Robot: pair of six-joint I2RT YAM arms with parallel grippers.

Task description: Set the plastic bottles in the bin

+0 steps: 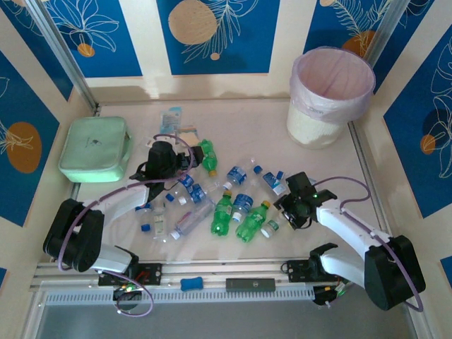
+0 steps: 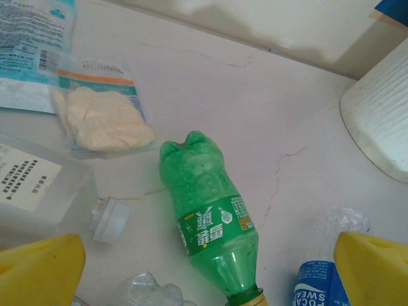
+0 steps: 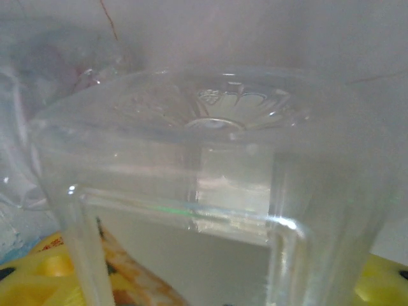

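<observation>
meanwhile, the left gripper [image 1: 180, 161] hangs wide open above a green bottle [image 2: 210, 217], and the right gripper [image 1: 286, 198] sits pressed up to a clear bottle [image 3: 210, 159].
on the left wrist camera the yellow fingers [image 2: 41, 271] stand at the two bottom corners, far apart and holding nothing, with the green bottle lying on its side on the table [image 2: 255, 95] between them, a capped clear bottle just beside it. on the right wrist camera the clear bottle crowds the lens between that arm's yellow fingertips [image 3: 38, 274]; whether they are clamped on it i cannot tell. the plastic bottles [image 1: 226, 205] lie scattered mid-table between the two arms, and the bin [image 1: 314, 127] stands well apart at the far right corner, pink liner over its rim. a mint-green pouch [image 1: 95, 148] rests at far left.
</observation>
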